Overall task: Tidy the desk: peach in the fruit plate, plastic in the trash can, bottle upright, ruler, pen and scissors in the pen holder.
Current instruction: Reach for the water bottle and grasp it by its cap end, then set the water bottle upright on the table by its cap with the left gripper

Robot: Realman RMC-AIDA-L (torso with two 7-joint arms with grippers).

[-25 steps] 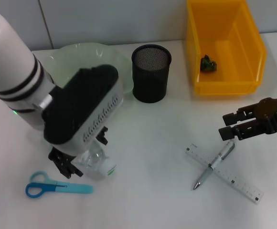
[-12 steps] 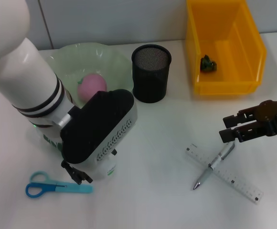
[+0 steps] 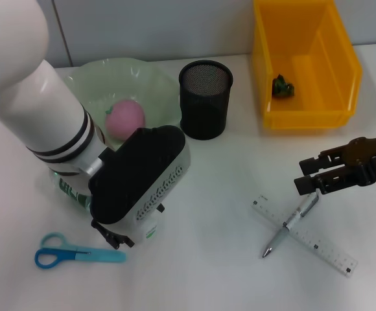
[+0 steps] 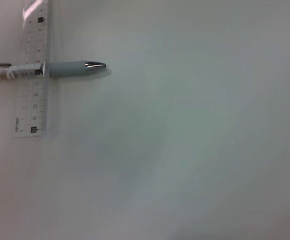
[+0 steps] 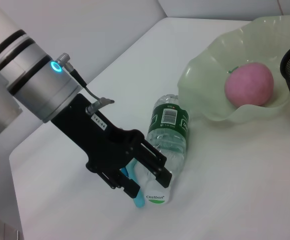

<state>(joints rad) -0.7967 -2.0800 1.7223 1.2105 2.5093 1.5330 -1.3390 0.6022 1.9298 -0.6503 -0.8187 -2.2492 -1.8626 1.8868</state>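
Bottle (image 5: 168, 145) lying betw. scissors (image 3: 78, 254), plate (image 3: 150, 81)

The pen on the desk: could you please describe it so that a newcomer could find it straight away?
Start at the yellow bin and come toward the robot to the right gripper. Just below its fingertips lies the pen, crossed under the clear ruler. It is silver-grey and round, while the ruler is flat and transparent.
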